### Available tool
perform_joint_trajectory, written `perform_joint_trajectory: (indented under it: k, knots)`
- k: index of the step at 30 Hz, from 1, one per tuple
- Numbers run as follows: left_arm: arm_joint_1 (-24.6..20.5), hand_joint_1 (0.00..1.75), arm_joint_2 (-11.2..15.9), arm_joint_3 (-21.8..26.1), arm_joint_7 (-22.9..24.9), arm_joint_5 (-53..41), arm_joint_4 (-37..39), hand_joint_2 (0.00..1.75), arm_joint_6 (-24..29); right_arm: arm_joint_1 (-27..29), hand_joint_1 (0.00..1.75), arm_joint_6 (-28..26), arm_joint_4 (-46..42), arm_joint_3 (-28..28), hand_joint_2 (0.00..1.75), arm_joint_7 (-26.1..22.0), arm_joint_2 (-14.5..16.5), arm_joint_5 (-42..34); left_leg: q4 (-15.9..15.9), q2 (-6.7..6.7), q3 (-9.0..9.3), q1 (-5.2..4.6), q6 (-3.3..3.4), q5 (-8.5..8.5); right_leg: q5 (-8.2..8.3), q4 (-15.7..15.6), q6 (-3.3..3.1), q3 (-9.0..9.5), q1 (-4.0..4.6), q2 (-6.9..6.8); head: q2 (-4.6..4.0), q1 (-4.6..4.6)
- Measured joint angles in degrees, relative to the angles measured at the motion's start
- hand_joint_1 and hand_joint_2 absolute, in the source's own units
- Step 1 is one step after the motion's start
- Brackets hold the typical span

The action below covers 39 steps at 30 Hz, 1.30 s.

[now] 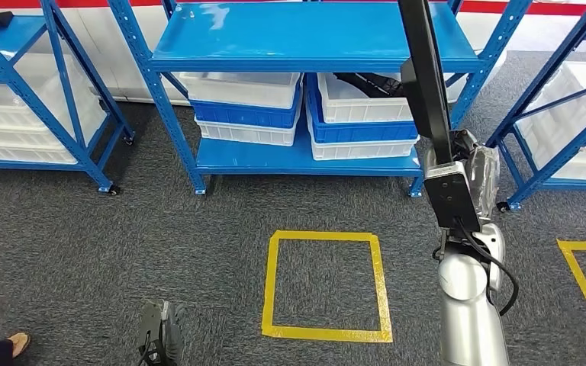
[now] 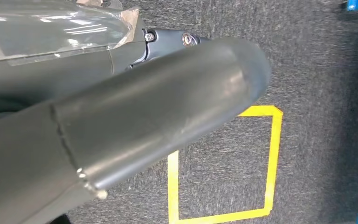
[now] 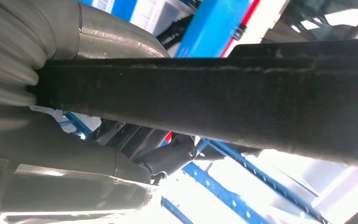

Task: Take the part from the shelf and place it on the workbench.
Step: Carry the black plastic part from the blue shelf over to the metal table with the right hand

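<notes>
Head view: The right arm (image 1: 469,313) rises from the lower right of the frame. The right hand (image 1: 469,171) sits at right of centre and grips a long black part (image 1: 427,76), a bar that extends upward past the top edge of the frame, crossing in front of the blue shelf (image 1: 313,38). The shelf occupies the upper centre; its lower level carries white bins (image 1: 240,88) and blue bins (image 1: 359,130) stacked together. More blue racks holding white bins stand at the upper left and at the right edge. A yellow tape square (image 1: 324,284) marks the grey carpet at lower centre, and part of a second one appears at the lower right edge. The left hand (image 1: 160,332) hangs at the bottom left of centre; whether its fingers are spread or curled cannot be told. A person's foot (image 1: 17,345) shows at the bottom left corner.

Left wrist view: The thick grey thumb (image 2: 158,112) crosses the frame from the left, and no object is seen in the hand. The yellow tape square lies on the carpet at lower right.

Right wrist view: The black part spans the frame from left to right, held against the ribbed grey cover (image 3: 9,56) at upper left, with dark fingers (image 3: 168,156) curled beneath it. Blue shelf beams run behind it.
</notes>
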Motion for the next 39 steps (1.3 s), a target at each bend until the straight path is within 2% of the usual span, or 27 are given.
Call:
perform_joint_trajectory:
  k: [2,3,5,6,7,8,9,10,12,14,16,18,19,21,22,23,24,25,27,29,30,32,34,35,37,38,39]
  knots:
    - [0.2,0.0,0.1,0.0,0.0,0.1,0.0,0.0,0.0,0.1,1.75,0.0,-0.1,-0.1,1.75,0.0,0.0,0.0,0.2,-0.03,-0.74,0.27,-0.72,0.22,0.62,0.1,-1.03,-1.13,-0.14,-0.05,0.0,-0.15]
    - [0.3,0.0,0.1,0.0,0.0,0.1,0.0,0.0,0.0,0.1,1.75,0.0,-0.1,-0.1,1.75,0.0,0.0,0.0,1.2,-0.07,-1.31,0.44,-1.14,-1.25,1.24,0.2,-1.68,-1.67,-0.24,-0.12,0.0,-0.16]
    - [0.4,0.0,0.2,0.0,0.0,0.2,0.0,0.0,0.0,0.2,1.75,0.0,-0.1,-0.2,1.75,0.0,0.0,0.0,6.2,-0.17,-2.95,0.77,-1.93,-7.16,2.73,0.3,-2.52,-3.0,-0.39,-0.26,0.0,-0.26]
    - [0.4,0.0,0.2,0.0,0.0,0.2,0.0,0.0,0.0,0.2,1.75,0.0,-0.1,-0.2,1.75,0.0,0.0,0.0,10.2,-0.18,-3.89,0.91,-2.26,-10.24,3.51,0.3,-2.71,-3.91,-0.37,-0.27,0.0,-0.31]
    - [0.4,0.0,0.2,0.0,0.0,0.2,0.0,0.0,0.0,0.2,1.75,0.0,-0.2,-0.3,1.75,0.0,0.0,0.0,14.1,-0.2,-4.6,1.03,-2.51,-12.17,4.27,0.4,-2.7,-4.91,-0.34,-0.27,0.0,-0.32]
    - [0.4,0.0,0.2,0.0,0.0,0.2,0.0,0.0,0.0,0.3,1.75,0.0,-0.2,-0.3,1.75,0.0,0.0,0.0,17.1,-0.2,-4.8,1.15,-2.66,-12.64,4.96,0.6,-2.63,-5.93,-0.33,-0.27,0.0,-0.32]
    - [0.4,0.0,0.2,0.0,0.0,0.2,0.0,0.0,0.0,0.4,1.75,0.0,-0.2,-0.3,1.75,0.0,0.0,0.0,18.5,-0.2,-4.23,1.23,-2.73,-11.84,5.61,0.7,-2.53,-6.93,-0.34,-0.27,0.0,-0.33]
    - [0.4,0.0,0.2,0.0,0.0,0.2,0.0,0.0,0.0,0.5,1.75,0.0,-0.2,-0.4,1.75,0.0,0.0,0.0,17.8,-0.2,-2.63,1.3,-2.67,-10.25,6.25,0.9,-2.37,-7.9,-0.35,-0.26,0.0,-0.35]
    - [0.2,0.0,0.3,0.0,0.0,0.2,0.0,0.0,0.0,0.6,1.75,0.0,-0.2,-0.4,1.75,0.0,0.0,0.0,10.9,-0.28,3.51,1.31,-2.07,-8.41,7.37,1.2,-1.94,-9.3,-0.38,-0.23,0.0,-0.4]
    - [0.0,0.0,0.4,0.0,-0.1,0.2,0.0,0.0,0.0,0.6,1.75,-0.1,-0.5,-0.5,1.75,0.0,0.0,-0.1,2.7,-0.35,9.44,1.06,-1.31,-9.68,8.35,1.3,-1.22,-9.88,-0.3,-0.33,0.0,-0.36]
    - [0.0,0.0,0.4,0.0,-0.2,0.4,-0.1,0.0,0.0,0.5,1.75,0.0,-0.7,-0.6,1.75,0.0,0.0,-0.4,-0.5,-0.33,10.82,0.61,-0.63,-10.28,9.48,1.0,-0.28,-10.03,-0.32,-0.52,0.0,-0.35]
    - [0.0,0.0,0.3,0.0,-0.3,0.5,-0.1,0.0,0.0,0.5,1.75,0.2,-0.9,-0.7,1.75,0.0,-0.3,-0.9,-0.8,-0.07,9.63,0.62,0.28,-8.82,9.11,1.5,0.05,-10.84,-0.42,-0.47,0.0,-0.32]
    - [0.0,0.0,0.2,0.0,-0.3,0.5,-0.1,0.0,0.0,0.5,1.75,0.2,-0.9,-0.8,1.75,0.0,-0.5,-1.1,-1.0,0.09,8.77,0.74,0.75,-7.82,7.36,3.1,-0.22,-11.78,-0.35,-0.37,0.0,-0.16]
    - [0.0,0.0,0.1,0.0,-0.4,0.5,-0.1,0.0,0.0,0.4,1.75,0.3,-1.1,-1.0,1.75,0.0,-1.0,-1.4,-1.0,0.25,6.85,0.83,1.32,-6.0,1.81,9.9,-0.95,-14.28,-0.3,-0.21,0.0,0.1]
    - [0.0,0.0,0.1,0.0,-0.4,0.5,-0.1,0.0,0.0,0.4,1.75,0.3,-1.1,-1.2,1.75,0.0,-1.3,-1.5,-0.9,0.29,5.73,0.82,1.38,-5.14,-0.44,14.2,-0.91,-15.29,-0.3,-0.19,0.0,0.23]
    - [0.0,0.0,0.0,0.0,-0.4,0.4,-0.1,0.0,0.0,0.4,1.75,0.3,-1.1,-1.4,1.75,0.0,-1.6,-1.7,-0.8,0.32,4.66,0.8,1.35,-4.35,-1.45,17.7,-0.52,-15.74,-0.3,-0.19,0.0,0.27]
    - [0.0,0.0,0.0,-0.1,-0.3,0.3,-0.1,0.0,0.0,0.5,1.75,0.3,-1.2,-1.6,1.75,0.1,-2.0,-1.9,-0.8,0.34,3.61,0.8,1.28,-3.56,-1.3,19.8,0.11,-15.4,-0.31,-0.19,0.0,0.3]
    - [0.0,0.0,0.0,-0.2,-0.2,0.2,-0.1,0.0,0.0,0.6,1.75,0.3,-1.3,-1.9,1.75,0.1,-2.5,-2.2,-0.7,0.35,2.67,0.8,1.16,-2.81,-0.16,19.4,0.78,-13.97,-0.31,-0.19,0.0,0.34]
    - [0.0,0.0,-0.1,-0.6,0.3,-0.3,-0.1,0.0,-0.1,1.0,1.75,0.3,-1.9,-2.7,1.75,0.1,-3.5,-3.4,-0.6,0.27,1.06,0.75,0.76,-1.38,1.82,12.8,1.5,-8.0,-0.34,-0.21,0.0,0.38]
    - [-0.2,0.0,-0.2,-1.1,0.8,-0.7,-0.1,0.0,-0.2,1.5,1.75,0.3,-2.7,-3.6,1.75,-0.3,-4.7,-4.9,-0.3,0.09,-0.01,0.52,0.23,-0.14,0.99,3.6,0.92,-1.62,-0.27,-0.18,0.0,0.37]
    - [-0.4,0.0,-0.2,-1.3,1.0,-0.9,-0.1,0.0,-0.2,1.8,1.75,0.3,-3.0,-4.1,1.75,-0.5,-5.3,-5.5,-0.2,0.03,-0.36,0.44,-0.06,0.47,0.31,0.9,0.43,-0.1,-0.14,-0.14,0.0,0.32]
    - [-0.6,0.0,-0.2,-1.7,1.1,-0.9,-0.1,0.0,-0.3,2.6,1.75,0.3,-3.2,-4.8,1.75,-1.0,-6.1,-6.2,-0.2,0.02,-0.92,0.58,-0.68,1.42,0.35,0.0,-0.63,-0.55,-0.1,-0.11,0.0,0.13]
    - [-0.7,0.0,-0.2,-2.0,1.2,-1.0,-0.1,0.0,-0.5,3.2,1.75,0.3,-3.3,-5.3,1.75,-1.1,-6.7,-6.4,1.7,0.0,-1.95,0.85,-1.44,-1.43,1.51,0.2,-1.82,-1.7,-0.34,-0.22,0.0,0.07]
    - [-0.7,0.0,-0.2,-2.2,1.2,-1.0,0.0,0.0,-0.6,3.3,1.75,0.3,-3.3,-5.4,1.75,-1.2,-6.9,-6.5,4.3,-0.01,-2.8,0.98,-1.81,-4.49,2.3,0.2,-2.32,-2.41,-0.49,-0.25,0.0,-0.01]
    - [-0.9,0.0,-0.2,-2.3,1.2,-1.1,0.0,0.0,-0.7,3.4,1.75,0.2,-3.3,-5.6,1.75,-1.3,-7.2,-6.7,12.1,-0.02,-4.71,1.06,-2.36,-10.68,3.91,0.3,-2.69,-4.07,-0.43,-0.23,0.0,-0.16]
    - [-0.9,0.0,-0.2,-2.4,1.2,-1.0,0.0,0.0,-0.7,3.6,1.75,0.2,-3.3,-5.8,1.75,-1.3,-7.4,-6.8,16.0,-0.03,-5.29,1.08,-2.5,-12.18,4.71,0.4,-2.69,-5.14,-0.4,-0.22,0.0,-0.19]
    - [-1.0,0.0,-0.2,-2.4,1.2,-1.0,0.0,0.0,-0.7,3.7,1.75,0.2,-3.3,-5.9,1.75,-1.3,-7.5,-6.9,18.4,-0.03,-5.21,1.08,-2.55,-12.2,5.41,0.5,-2.62,-6.13,-0.38,-0.22,0.0,-0.16]
